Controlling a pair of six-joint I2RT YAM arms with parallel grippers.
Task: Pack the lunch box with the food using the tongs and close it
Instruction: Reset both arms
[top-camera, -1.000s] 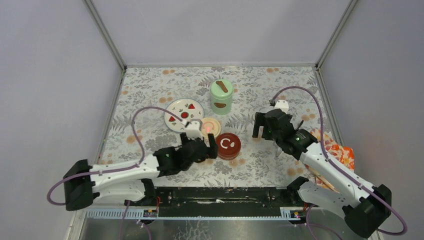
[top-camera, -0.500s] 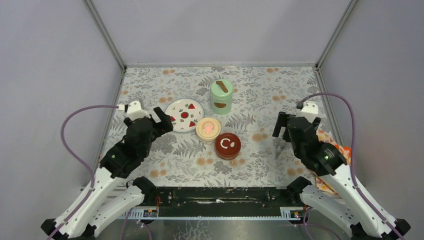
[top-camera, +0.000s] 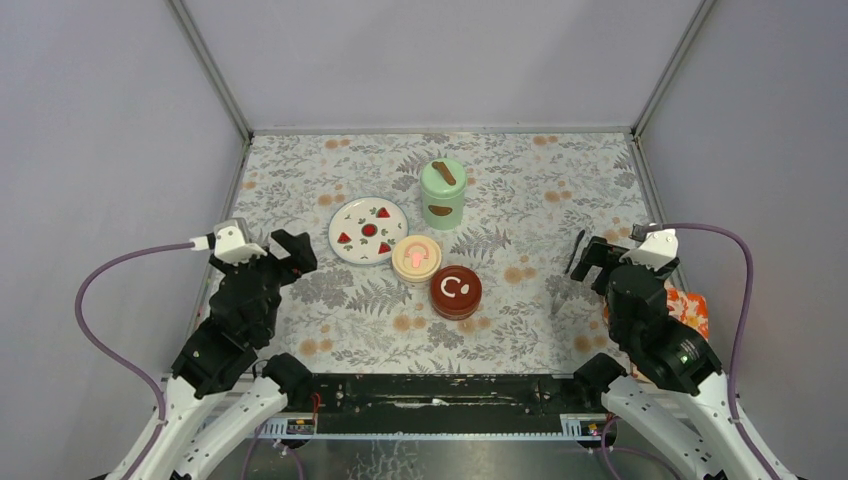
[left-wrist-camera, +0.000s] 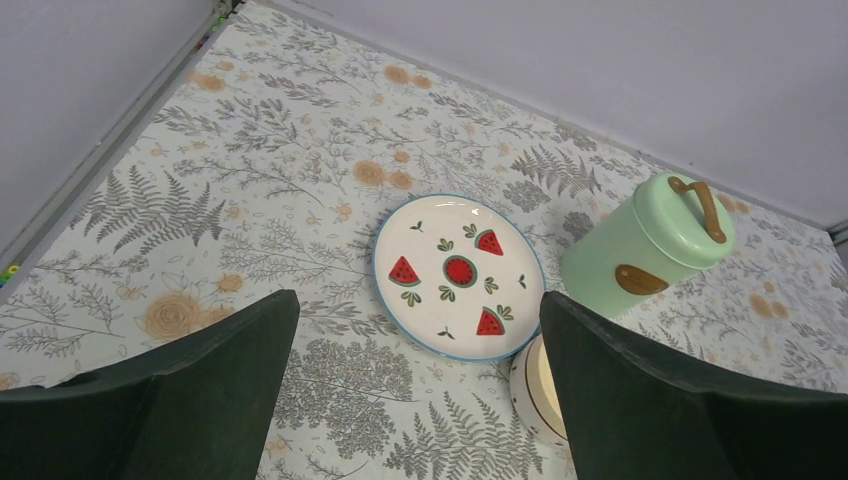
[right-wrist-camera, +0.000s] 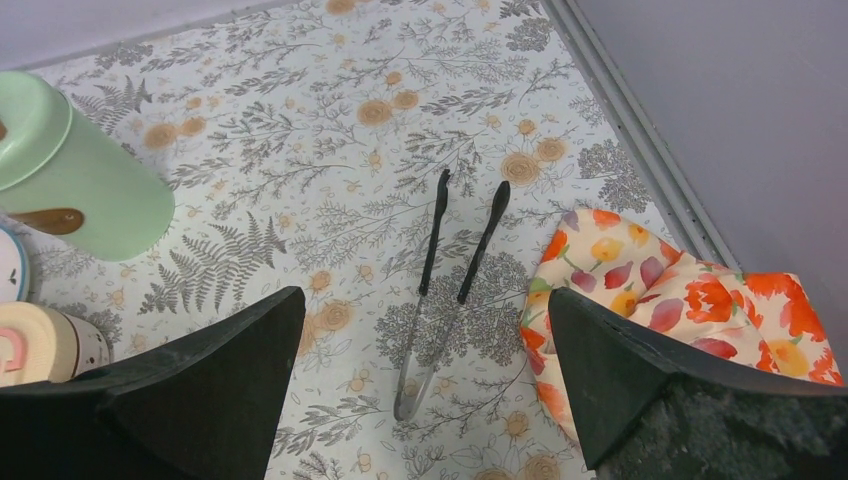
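The lunch box stands closed at mid-table: a mint-green jar (top-camera: 443, 193) (left-wrist-camera: 645, 245) (right-wrist-camera: 70, 170) with its lid on, a cream-lidded bowl (top-camera: 416, 258) (left-wrist-camera: 535, 385) (right-wrist-camera: 40, 345) and a dark-red-lidded bowl (top-camera: 456, 291). No food shows. Slim dark tongs (right-wrist-camera: 450, 270) (top-camera: 576, 250) lie flat on the table at the right, beside a floral cloth. My right gripper (right-wrist-camera: 427, 293) (top-camera: 605, 255) hangs open above them, holding nothing. At the left, my left gripper (left-wrist-camera: 418, 296) (top-camera: 275, 262) is open and empty, raised short of the plate.
A white plate (top-camera: 368, 230) (left-wrist-camera: 460, 275) with red fruit pictures lies left of the jar, with nothing on it. An orange floral cloth (top-camera: 690, 305) (right-wrist-camera: 680, 300) lies against the right wall. Grey walls close in the table on three sides.
Both arms have drawn back from the bowls and up, the left to the left side and the right to the right side. Both grippers stayed open.
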